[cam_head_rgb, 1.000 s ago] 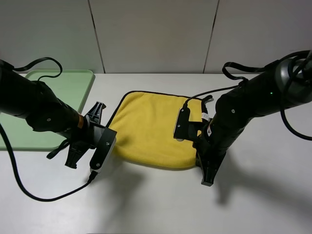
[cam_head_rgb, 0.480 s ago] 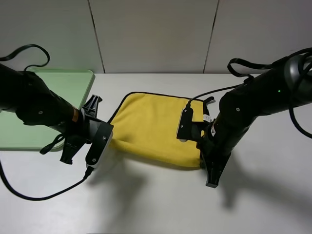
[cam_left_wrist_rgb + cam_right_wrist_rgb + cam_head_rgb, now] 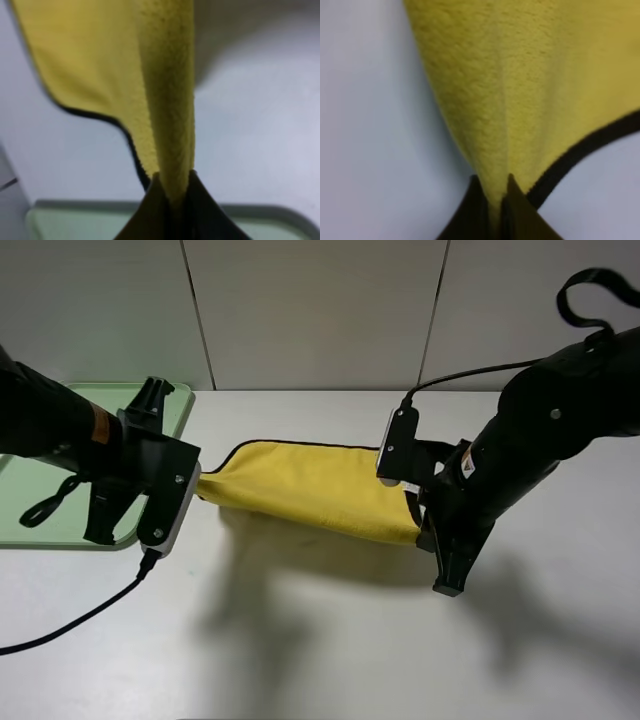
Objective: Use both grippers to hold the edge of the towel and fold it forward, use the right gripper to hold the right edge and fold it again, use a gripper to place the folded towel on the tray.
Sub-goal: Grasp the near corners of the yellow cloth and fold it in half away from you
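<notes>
With left gripper [image 3: 197, 483] and right gripper [image 3: 418, 530] both pinching tight on the towel's [image 3: 310, 495] near corners, holding that side raised over the table's [image 3: 300, 640] middle for folding forward, tray [image 3: 20, 525] lying by the left edge.

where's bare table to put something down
Free: the wide front strip of table nearer than the towel, and the far strip between towel and wall. Crowded: mid-table, where left gripper and right gripper hold the towel; the tray, partly hidden by the left arm.

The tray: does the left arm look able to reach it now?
Probably yes: the left claw hangs beside the tray with nothing between, but it is shut on the towel.
</notes>
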You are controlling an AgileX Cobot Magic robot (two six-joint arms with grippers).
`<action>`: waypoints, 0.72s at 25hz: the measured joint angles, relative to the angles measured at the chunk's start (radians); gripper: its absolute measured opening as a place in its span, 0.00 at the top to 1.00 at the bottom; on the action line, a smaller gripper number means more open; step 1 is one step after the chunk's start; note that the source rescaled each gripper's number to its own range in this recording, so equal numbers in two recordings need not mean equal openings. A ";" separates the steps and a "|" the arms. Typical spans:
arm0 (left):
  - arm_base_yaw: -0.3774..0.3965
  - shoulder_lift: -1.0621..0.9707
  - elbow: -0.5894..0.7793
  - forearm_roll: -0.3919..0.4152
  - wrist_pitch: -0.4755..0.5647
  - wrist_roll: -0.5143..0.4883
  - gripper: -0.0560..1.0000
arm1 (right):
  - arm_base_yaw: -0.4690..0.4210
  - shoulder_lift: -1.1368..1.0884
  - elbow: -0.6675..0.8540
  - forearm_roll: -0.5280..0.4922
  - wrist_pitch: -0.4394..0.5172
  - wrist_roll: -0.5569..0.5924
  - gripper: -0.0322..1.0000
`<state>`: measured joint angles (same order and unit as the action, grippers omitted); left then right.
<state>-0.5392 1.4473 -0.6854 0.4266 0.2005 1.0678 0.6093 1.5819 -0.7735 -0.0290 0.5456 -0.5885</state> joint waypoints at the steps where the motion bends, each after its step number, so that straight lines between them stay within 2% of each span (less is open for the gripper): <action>1: 0.000 -0.025 0.000 0.000 0.012 0.000 0.95 | 0.000 -0.020 0.000 0.001 0.009 0.003 0.97; 11: -0.001 -0.160 0.000 -0.002 0.114 0.000 0.95 | 0.000 -0.187 0.000 0.004 0.041 0.030 0.97; 18: -0.001 -0.159 0.000 -0.004 0.118 0.000 0.95 | 0.000 -0.187 0.000 0.005 0.025 0.036 0.97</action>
<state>-0.5404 1.2882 -0.6854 0.4223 0.3182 1.0678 0.6093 1.3947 -0.7735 -0.0245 0.5709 -0.5520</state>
